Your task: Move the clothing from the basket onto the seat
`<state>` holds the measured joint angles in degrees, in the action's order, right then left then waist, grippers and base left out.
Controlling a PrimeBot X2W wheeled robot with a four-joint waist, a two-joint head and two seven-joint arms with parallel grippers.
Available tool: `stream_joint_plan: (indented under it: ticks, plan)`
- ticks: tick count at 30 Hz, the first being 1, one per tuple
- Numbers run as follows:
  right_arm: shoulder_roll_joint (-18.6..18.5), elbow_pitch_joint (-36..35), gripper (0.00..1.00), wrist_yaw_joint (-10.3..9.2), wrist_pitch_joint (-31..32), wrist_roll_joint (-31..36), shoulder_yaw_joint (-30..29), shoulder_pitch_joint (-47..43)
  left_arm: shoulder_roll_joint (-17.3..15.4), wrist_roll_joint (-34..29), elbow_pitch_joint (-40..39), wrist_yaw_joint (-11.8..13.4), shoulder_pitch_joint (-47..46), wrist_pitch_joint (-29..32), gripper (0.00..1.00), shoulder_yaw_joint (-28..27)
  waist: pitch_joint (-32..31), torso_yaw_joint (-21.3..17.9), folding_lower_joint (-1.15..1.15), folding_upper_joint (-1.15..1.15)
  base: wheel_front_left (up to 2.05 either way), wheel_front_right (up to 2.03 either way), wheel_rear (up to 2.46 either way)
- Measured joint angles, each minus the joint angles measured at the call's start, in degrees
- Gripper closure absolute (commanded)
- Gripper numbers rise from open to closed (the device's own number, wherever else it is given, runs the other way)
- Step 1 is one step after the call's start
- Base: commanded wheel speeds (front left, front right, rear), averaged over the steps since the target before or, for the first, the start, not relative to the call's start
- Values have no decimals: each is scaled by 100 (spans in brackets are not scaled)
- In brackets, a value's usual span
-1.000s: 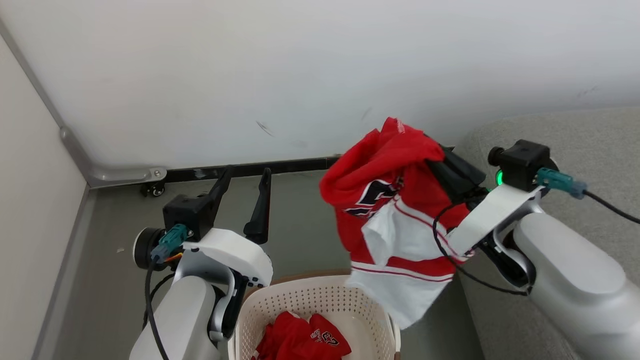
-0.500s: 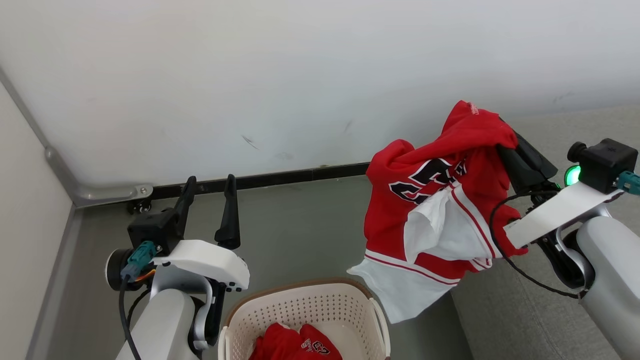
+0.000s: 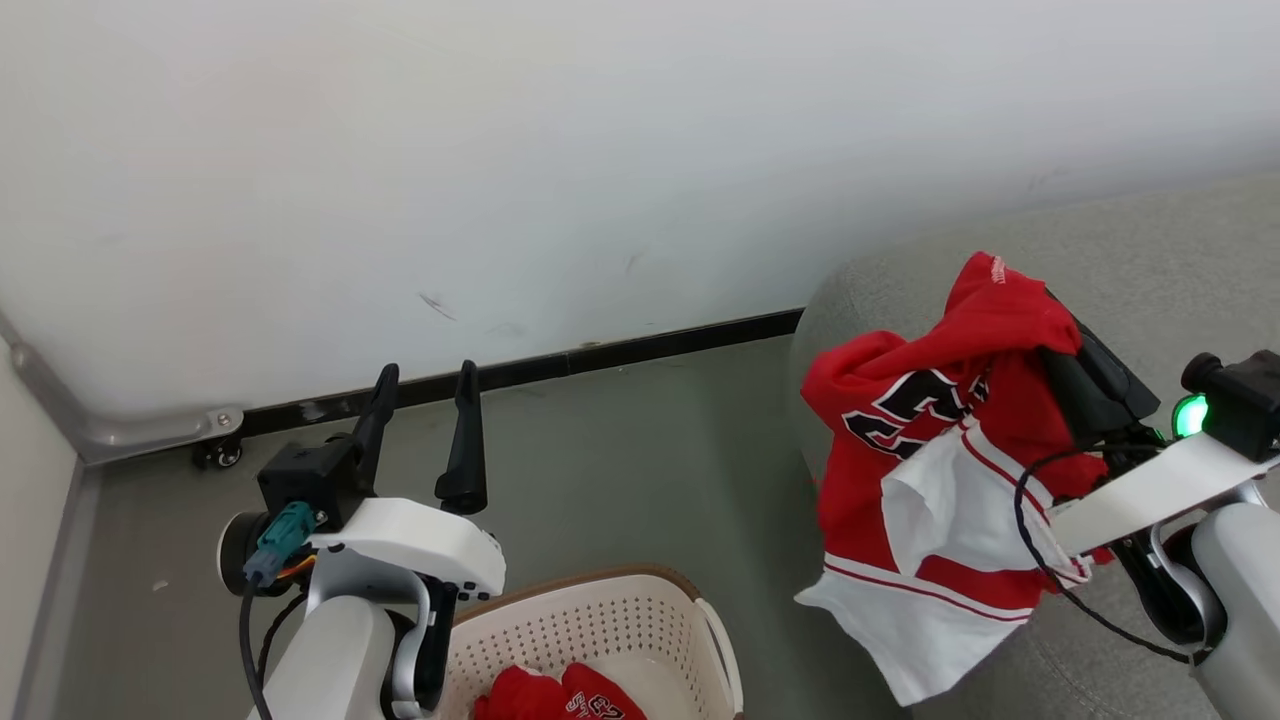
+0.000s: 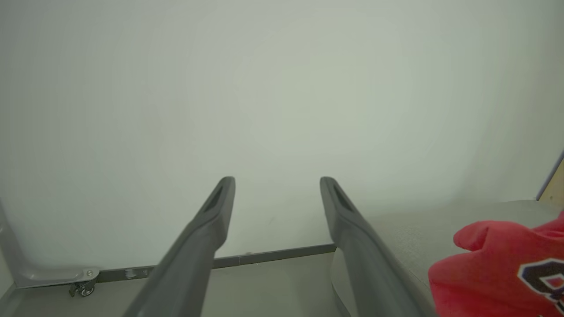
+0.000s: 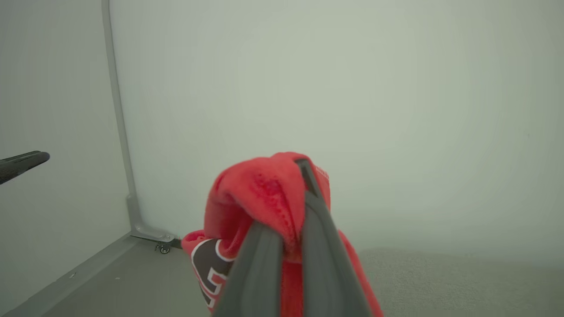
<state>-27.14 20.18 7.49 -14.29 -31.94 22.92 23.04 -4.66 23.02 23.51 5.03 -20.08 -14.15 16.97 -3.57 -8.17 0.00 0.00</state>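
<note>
A red jersey (image 3: 930, 450) with white panels and a dark number print hangs bunched from my right gripper (image 3: 1010, 300), which is shut on its top fold; it dangles over the rounded corner of the grey seat (image 3: 1150, 250). In the right wrist view the fingers (image 5: 317, 229) pinch the red cloth (image 5: 260, 193). The cream basket (image 3: 600, 585) with a brown rim stands at the bottom, more red clothing (image 3: 545, 695) lying inside. My left gripper (image 3: 427, 372) is open and holds nothing, just left of the basket, pointing at the wall (image 4: 277, 182).
A white wall with a black baseboard (image 3: 600, 355) runs behind the grey floor. A small castor wheel (image 3: 225, 455) and a metal corner rail (image 3: 120, 430) sit at the far left. The seat's edge (image 4: 410, 233) lies right of my left fingers.
The head camera has swung right. My right gripper has carried the jersey from above the basket's right side to over the seat's corner. The left gripper stays open by the basket.
</note>
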Motion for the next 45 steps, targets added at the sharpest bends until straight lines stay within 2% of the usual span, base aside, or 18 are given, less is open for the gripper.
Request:
stream_joint_plan:
  ticks: [11,24,27,33,38,45]
  plan:
    - [153,-411,100,0,138,54,-393,-651,60,-2,-210,0,137,-1,0,-90,26,-431,0,0,0,0,0]
    - [171,-679,100,0,655,-83,-400,-512,-57,-70,-606,104,365,-2,0,-399,147,-753,0,0,0,0,0]
    - [76,-654,100,0,883,-113,-405,-151,-103,-170,-762,153,371,-8,0,-478,203,-790,0,0,0,0,0]
    - [-346,-495,100,0,1269,-152,-709,605,-269,-272,-1033,210,567,-45,0,-630,359,-826,0,0,0,0,0]
    - [-371,-392,100,0,1548,-606,-1109,1241,-398,-321,-1285,264,672,-49,0,-755,523,-838,0,0,0,0,0]
    - [-650,-38,100,-1,1855,-664,-1590,2068,-556,-381,-1591,391,727,-49,0,-921,808,-838,0,0,0,0,0]
